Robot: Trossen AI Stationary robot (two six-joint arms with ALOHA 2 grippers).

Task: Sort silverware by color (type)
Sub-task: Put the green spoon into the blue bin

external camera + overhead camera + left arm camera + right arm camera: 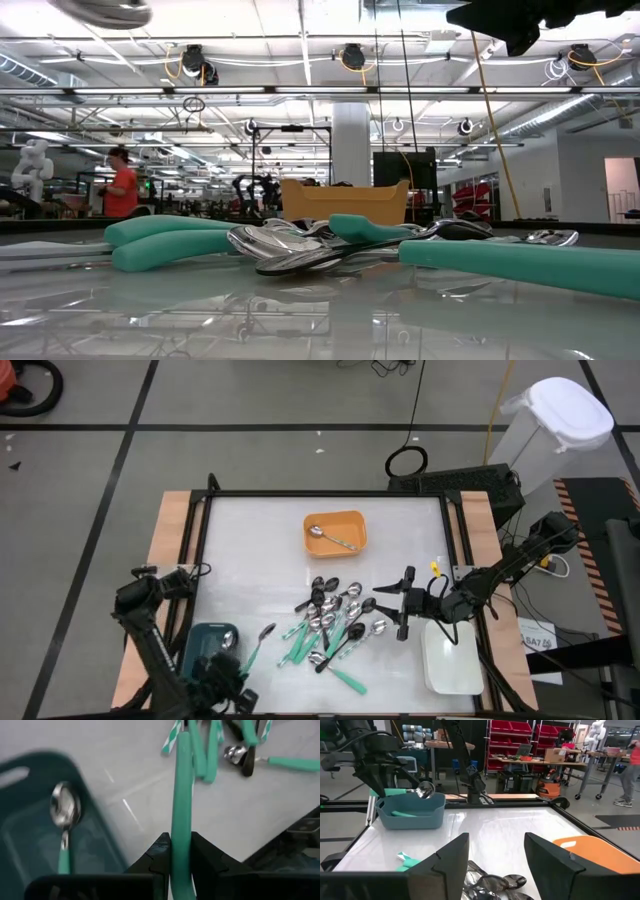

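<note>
The left gripper [181, 862] is clamped on a teal-handled spoon [181, 795] beside the teal tray [205, 645], which already holds one. One silver spoon [330, 538] lies in the orange tray [338, 520]; the spoon pile [335, 622] remains mid-table, the right gripper [405, 605] partly open beside it.

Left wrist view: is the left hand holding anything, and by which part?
Yes. The left hand is shut on a teal-handled spoon, gripping it by the handle, next to the teal tray.
</note>
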